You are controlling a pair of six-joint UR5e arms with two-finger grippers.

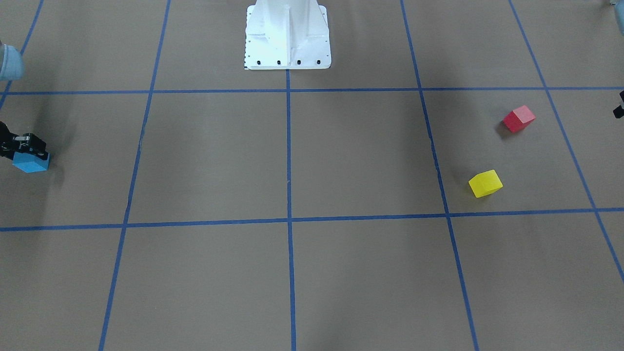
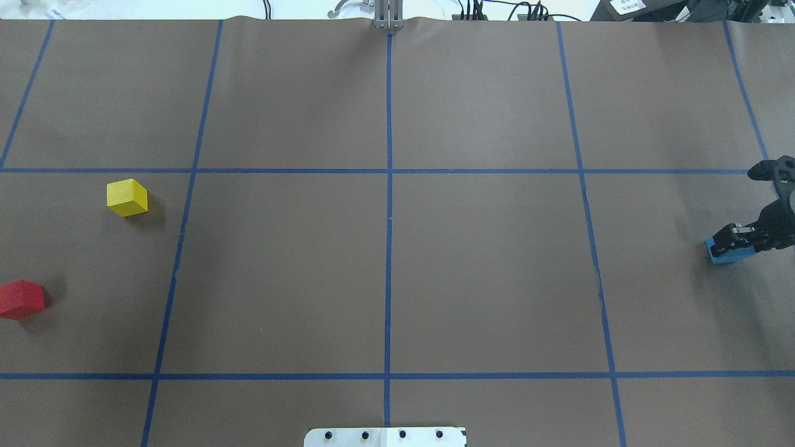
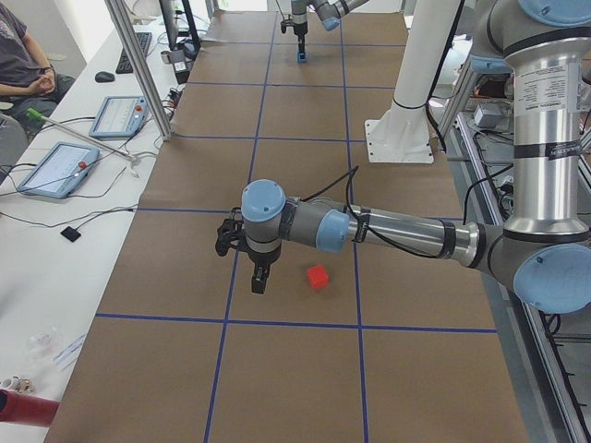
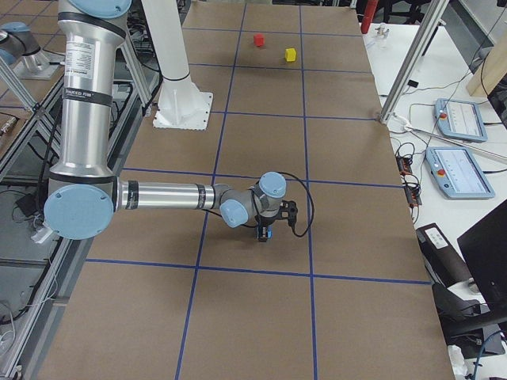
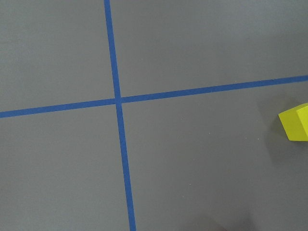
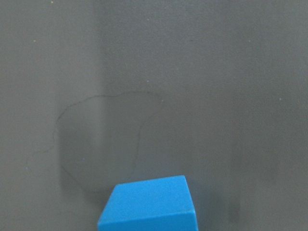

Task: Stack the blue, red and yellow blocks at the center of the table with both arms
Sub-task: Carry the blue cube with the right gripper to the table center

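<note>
Over at the robot's right end of the table [image 1: 365, 156], the right gripper [image 2: 734, 241] is closing its jaws around the blue block [image 2: 725, 254] from above. I can't make out whether the block rests on the brown paper or hangs just clear of it. It is well away from the centre, just inside the last tape line [image 2: 590, 248] on that side. The red block [image 1: 519, 118] and the yellow block [image 1: 485, 183] sit loose on the paper at the robot's left end, near each other but not touching, with red closer to the robot's base [image 1: 287, 36]. The left gripper [image 3: 259, 286] hangs above the table near the red block, fingers pointing down. From where it shows, I can't tell whether its jaws are spread or pressed together. Its wrist camera looks down on a crossing of tape lines, with the yellow block at the edge of the view.
</note>
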